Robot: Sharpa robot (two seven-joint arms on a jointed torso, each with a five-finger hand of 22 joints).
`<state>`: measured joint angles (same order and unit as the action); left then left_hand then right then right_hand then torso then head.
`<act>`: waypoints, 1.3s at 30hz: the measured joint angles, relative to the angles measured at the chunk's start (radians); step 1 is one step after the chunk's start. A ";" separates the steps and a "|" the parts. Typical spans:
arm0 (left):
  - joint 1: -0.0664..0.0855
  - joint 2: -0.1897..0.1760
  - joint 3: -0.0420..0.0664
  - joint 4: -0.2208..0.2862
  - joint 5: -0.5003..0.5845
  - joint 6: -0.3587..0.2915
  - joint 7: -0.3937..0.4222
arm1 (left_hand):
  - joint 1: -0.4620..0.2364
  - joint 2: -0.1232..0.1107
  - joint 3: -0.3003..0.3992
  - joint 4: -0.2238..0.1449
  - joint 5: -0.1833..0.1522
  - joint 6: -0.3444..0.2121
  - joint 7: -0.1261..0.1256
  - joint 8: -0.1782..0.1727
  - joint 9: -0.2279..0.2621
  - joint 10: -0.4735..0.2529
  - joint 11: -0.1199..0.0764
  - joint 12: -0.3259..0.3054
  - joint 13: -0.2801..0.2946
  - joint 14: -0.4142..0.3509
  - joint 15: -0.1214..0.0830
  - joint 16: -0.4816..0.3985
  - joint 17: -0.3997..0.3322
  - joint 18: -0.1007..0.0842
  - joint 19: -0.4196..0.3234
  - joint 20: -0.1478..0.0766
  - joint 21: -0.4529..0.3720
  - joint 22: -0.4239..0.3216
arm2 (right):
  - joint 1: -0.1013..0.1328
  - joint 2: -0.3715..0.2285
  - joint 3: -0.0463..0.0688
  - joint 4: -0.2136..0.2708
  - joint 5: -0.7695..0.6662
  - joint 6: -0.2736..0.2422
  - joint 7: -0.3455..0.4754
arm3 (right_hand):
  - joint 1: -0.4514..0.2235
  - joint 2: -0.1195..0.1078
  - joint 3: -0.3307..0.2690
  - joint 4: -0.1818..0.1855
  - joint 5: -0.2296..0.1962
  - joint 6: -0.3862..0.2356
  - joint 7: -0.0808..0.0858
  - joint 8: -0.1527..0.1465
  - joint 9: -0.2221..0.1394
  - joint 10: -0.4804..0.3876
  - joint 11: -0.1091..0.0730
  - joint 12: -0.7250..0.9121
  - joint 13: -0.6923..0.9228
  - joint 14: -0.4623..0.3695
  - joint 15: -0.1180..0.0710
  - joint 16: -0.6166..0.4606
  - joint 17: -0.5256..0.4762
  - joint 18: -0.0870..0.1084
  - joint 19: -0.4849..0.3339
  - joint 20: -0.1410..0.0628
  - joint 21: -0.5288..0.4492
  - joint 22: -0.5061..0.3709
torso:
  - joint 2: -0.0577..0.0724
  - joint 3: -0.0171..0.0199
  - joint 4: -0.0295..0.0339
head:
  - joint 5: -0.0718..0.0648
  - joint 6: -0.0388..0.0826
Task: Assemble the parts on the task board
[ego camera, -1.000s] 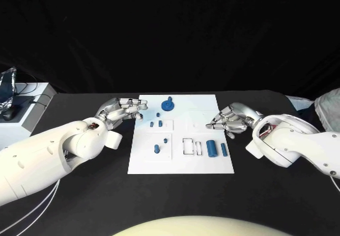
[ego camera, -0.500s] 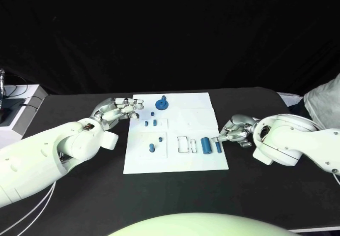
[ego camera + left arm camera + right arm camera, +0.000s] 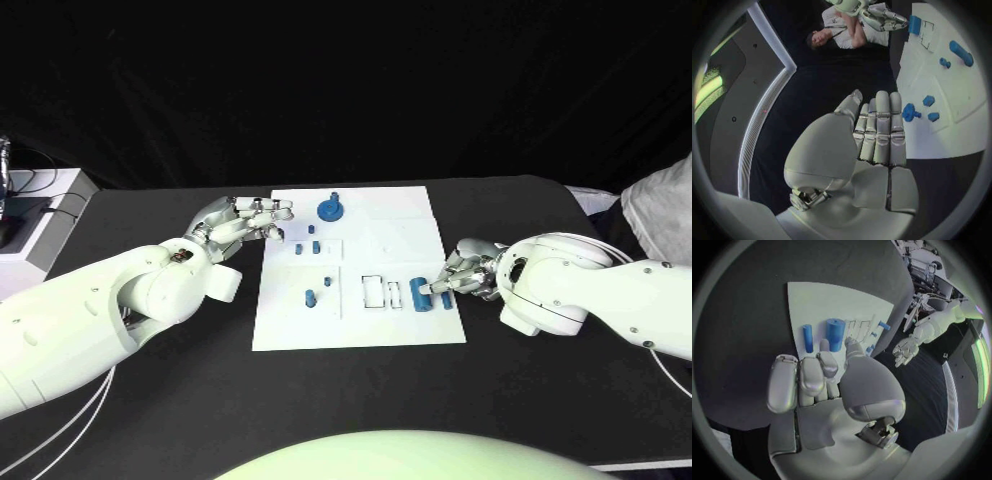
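On the task board (image 3: pixel 389 240) most blue parts (image 3: pixel 423 294) look loose; right hand (image 3: pixel 464 275) at 3 o'clock hovers, fingers curled, empty; left hand (image 3: pixel 245 219) too.

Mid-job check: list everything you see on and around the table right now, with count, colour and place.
Table: one, black, under everything.
Task board: one, white, mid-table.
Gear part: one, blue, board's far end.
Small parts: several, blue, board's left half.
Thick cylinder: one, blue, board's right side, by the right hand.
Thin cylinder: one, blue, beside the thick one.
Left hand: silver, at the board's left edge, holding nothing.
Right hand: silver, at the board's right edge, fingers by the cylinders.
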<state>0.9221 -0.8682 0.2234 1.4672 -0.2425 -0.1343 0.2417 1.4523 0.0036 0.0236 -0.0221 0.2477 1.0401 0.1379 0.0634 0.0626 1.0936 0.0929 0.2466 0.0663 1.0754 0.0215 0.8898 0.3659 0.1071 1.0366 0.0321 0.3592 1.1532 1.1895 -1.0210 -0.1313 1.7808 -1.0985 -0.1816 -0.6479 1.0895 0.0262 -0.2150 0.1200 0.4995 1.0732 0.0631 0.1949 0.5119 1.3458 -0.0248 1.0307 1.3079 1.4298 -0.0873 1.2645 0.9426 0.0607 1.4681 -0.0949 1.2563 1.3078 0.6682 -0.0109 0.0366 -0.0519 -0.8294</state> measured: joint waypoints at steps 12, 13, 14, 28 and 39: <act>0.000 -0.001 0.000 0.000 0.001 0.000 -0.001 | 0.000 0.000 -0.003 0.003 0.000 0.000 0.000 0.000 0.000 0.000 0.000 0.000 0.000 0.000 0.000 0.000 0.000 0.000 0.004 0.004 -0.006 0.001 | -0.013 0.048 -0.002 -0.039 -0.040 0.014 -0.016 | -0.023 -0.015 0.000 0.006 -0.046 0.000 0.000 -0.004 0.010 0.000 0.000 0.004 0.000 0.003 0.003 0.000 0.004 0.000 0.000 0.000 0.003 0.000 | 0.000 0.0013 -0.0001 | 0.003 -0.007; 0.000 -0.002 0.000 0.000 0.001 0.000 -0.001 | 0.000 0.000 -0.003 0.003 0.000 0.000 0.000 0.000 0.000 0.000 0.000 0.000 0.000 0.000 0.000 0.000 0.000 0.000 0.004 0.004 -0.006 0.001 | -0.014 0.049 -0.002 -0.042 -0.044 0.016 -0.017 | -0.024 -0.016 0.003 0.009 -0.053 0.000 0.000 -0.004 0.012 0.000 0.000 0.004 0.000 0.003 0.003 0.000 0.004 0.000 0.000 0.000 0.003 0.000 | 0.000 0.0012 -0.0001 | 0.004 -0.009; 0.000 -0.002 0.000 0.000 0.001 0.000 -0.001 | 0.000 0.000 -0.003 0.003 0.000 0.000 0.000 0.000 0.000 0.000 0.000 0.000 0.000 0.000 0.000 0.000 0.000 0.000 0.004 0.004 -0.006 0.001 | -0.014 0.050 -0.002 -0.044 -0.046 0.018 -0.018 | -0.024 -0.016 0.003 0.012 -0.056 0.000 0.000 -0.004 0.012 0.000 0.000 0.004 0.000 0.003 0.003 0.000 0.004 0.000 0.000 0.000 0.003 0.000 | 0.000 0.0012 -0.0001 | 0.004 -0.010; 0.000 -0.005 0.000 0.000 0.001 0.002 -0.003 | 0.000 0.000 -0.003 0.003 0.000 0.000 0.000 0.000 0.000 0.000 0.000 0.000 0.000 0.000 0.000 0.000 0.000 0.000 0.004 0.004 -0.006 0.001 | -0.023 0.101 -0.002 -0.094 -0.142 0.072 -0.023 | -0.074 -0.066 0.077 0.062 -0.225 0.007 -0.003 -0.001 0.062 0.002 0.002 0.004 0.000 0.003 0.004 0.000 0.010 0.000 0.000 0.000 0.007 0.000 | -0.001 -0.0001 0.0005 | 0.007 -0.016; 0.000 -0.007 0.000 0.001 0.001 0.003 -0.005 | 0.000 0.000 -0.006 0.006 0.000 0.000 0.000 0.000 0.000 0.000 0.000 0.000 0.000 0.000 0.000 0.000 0.000 0.000 0.004 0.004 -0.011 0.000 | -0.033 0.117 0.000 -0.102 -0.194 0.077 -0.020 | -0.041 -0.023 0.064 -0.031 0.096 0.010 -0.007 -0.011 0.212 0.003 0.003 0.004 -0.001 0.007 0.000 0.000 0.012 0.000 0.000 0.000 0.007 0.000 | -0.001 0.0006 -0.0015 | 0.011 -0.016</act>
<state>0.9218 -0.8756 0.2234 1.4677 -0.2411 -0.1311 0.2366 1.4523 0.0036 0.0176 -0.0161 0.2477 1.0401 0.1379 0.0634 0.0626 1.0936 0.0929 0.2466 0.0663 1.0754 0.0215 0.8898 0.3658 0.1072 1.0401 0.0357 0.3485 1.1536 1.1560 -0.9040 -0.1315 1.6784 -1.2923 -0.1044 -0.6683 1.0481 0.0030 -0.1509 0.0890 0.5958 1.0828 0.0563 0.1843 0.7241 1.3484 -0.0215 1.0343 1.3073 1.4366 -0.0871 1.2644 0.9549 0.0608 1.4680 -0.0946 1.2634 1.3074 0.6675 -0.0104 0.0351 -0.0407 -0.8459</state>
